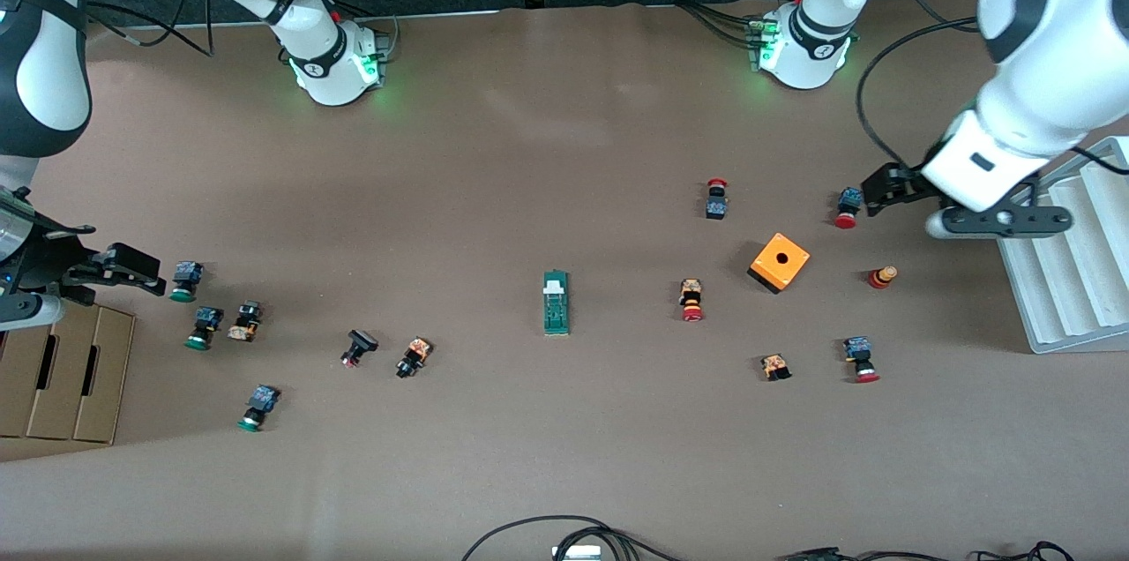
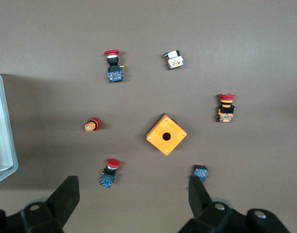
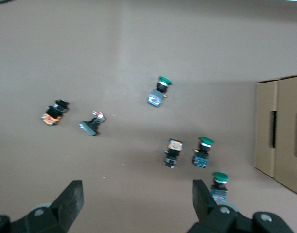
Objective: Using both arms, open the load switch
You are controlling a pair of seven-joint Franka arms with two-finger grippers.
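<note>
The load switch [image 1: 556, 302], a narrow dark-green block with a white end piece, lies flat in the middle of the table, apart from both grippers. It shows in neither wrist view. My left gripper [image 1: 875, 190] hangs open over the table at the left arm's end, beside a red push button [image 1: 847, 209]. In the left wrist view the left gripper [image 2: 132, 187] has wide-apart fingers with nothing between them. My right gripper [image 1: 134, 268] hangs open at the right arm's end, next to a green push button [image 1: 183, 280]. The right wrist view shows the right gripper [image 3: 137, 189] empty too.
An orange cube with a hole [image 1: 779, 262] and several red push buttons lie toward the left arm's end. Several green and black buttons lie toward the right arm's end. A white ridged tray [image 1: 1072, 279] and a cardboard box [image 1: 62, 376] stand at the table's two ends.
</note>
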